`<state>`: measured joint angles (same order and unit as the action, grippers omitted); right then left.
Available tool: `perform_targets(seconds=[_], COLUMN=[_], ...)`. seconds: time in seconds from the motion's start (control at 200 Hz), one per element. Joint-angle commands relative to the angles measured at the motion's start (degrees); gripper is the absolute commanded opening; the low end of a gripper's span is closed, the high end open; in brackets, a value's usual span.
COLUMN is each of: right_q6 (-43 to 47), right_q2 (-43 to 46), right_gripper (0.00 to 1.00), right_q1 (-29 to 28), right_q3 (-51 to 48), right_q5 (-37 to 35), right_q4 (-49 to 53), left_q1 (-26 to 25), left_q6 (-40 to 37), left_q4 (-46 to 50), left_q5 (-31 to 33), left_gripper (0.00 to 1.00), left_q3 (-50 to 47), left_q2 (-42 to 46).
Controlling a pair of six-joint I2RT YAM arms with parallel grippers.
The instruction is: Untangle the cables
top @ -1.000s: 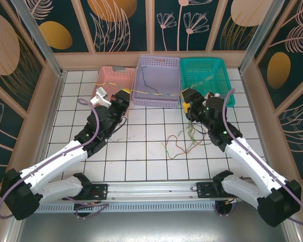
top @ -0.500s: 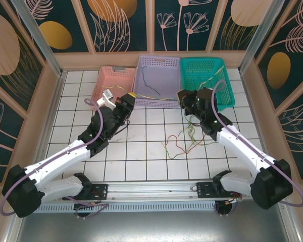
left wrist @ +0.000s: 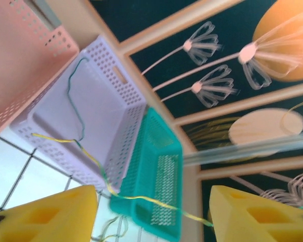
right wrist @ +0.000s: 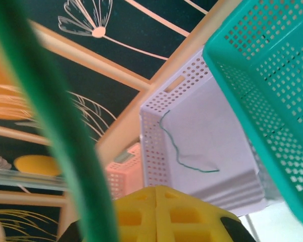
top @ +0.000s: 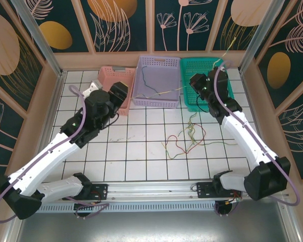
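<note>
My right gripper [top: 196, 81] hangs over the near left corner of the teal basket [top: 212, 75]. Its yellow pads [right wrist: 156, 194] are pressed together, shut on a yellow-green cable [top: 170, 91]. That cable runs left to the lilac basket [top: 156, 96], and its free end sticks up behind the arm. Close to the right wrist camera it shows as a blurred green band [right wrist: 50, 126]. My left gripper [top: 118, 91] is by the pink basket [top: 108, 80], open, with the same cable [left wrist: 141, 198] crossing beyond its fingers [left wrist: 45, 217]. A tangle of red-pink, brown and green cables [top: 184, 138] lies on the tiles.
A dark green-blue cable [top: 144, 80] lies inside the lilac basket, also seen from the left wrist [left wrist: 73, 96] and right wrist [right wrist: 179, 151]. The three baskets stand side by side at the back wall. White tiled floor [top: 136, 151] spreads in front of them.
The left gripper has opened, let the yellow-green cable go and stayed by the pink basket. The right gripper has risen and moved back over the teal basket, pulling the cable.
</note>
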<state>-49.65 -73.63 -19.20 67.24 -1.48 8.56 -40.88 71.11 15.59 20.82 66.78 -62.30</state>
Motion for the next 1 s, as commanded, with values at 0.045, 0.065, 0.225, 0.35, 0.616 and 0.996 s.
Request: perform_targets(seconds=[0.045, 0.065, 0.225, 0.35, 0.616, 0.996], right_q6=[11.2, 11.6, 12.0, 10.5, 6.4, 3.9], right_q2=[-5.2, -5.9, -9.5, -11.4, -15.2, -15.1], right_gripper=[0.00, 0.00, 0.00, 0.00, 0.00, 0.00], right_q1=[-0.1, -0.2, -1.4, -2.4, -2.4, 0.2], right_q3=[7.3, 7.8, 11.8, 15.5, 22.1, 21.0], right_q5=[2.9, 3.7, 9.0, 11.1, 18.8, 20.2], right_q4=[3.3, 3.4, 3.5, 4.7, 8.8, 10.2], left_q1=[0.3, 0.3, 0.3, 0.3, 0.4, 0.3], left_q6=[-18.3, -20.6, -33.6, -42.1, -56.7, -57.5], left_q4=[0.1, 0.0, 2.8, 2.6, 7.5, 5.0], left_q5=[-8.4, -11.2, -26.9, -31.3, -30.8, -28.8], left_gripper=[0.51, 0.51, 0.50, 0.53, 0.53, 0.00], left_q3=[10.7, 12.5, 25.4, 29.8, 34.4, 32.8], left_q2=[-7.3, -9.2, -23.9, -30.5, -38.0, -37.5])
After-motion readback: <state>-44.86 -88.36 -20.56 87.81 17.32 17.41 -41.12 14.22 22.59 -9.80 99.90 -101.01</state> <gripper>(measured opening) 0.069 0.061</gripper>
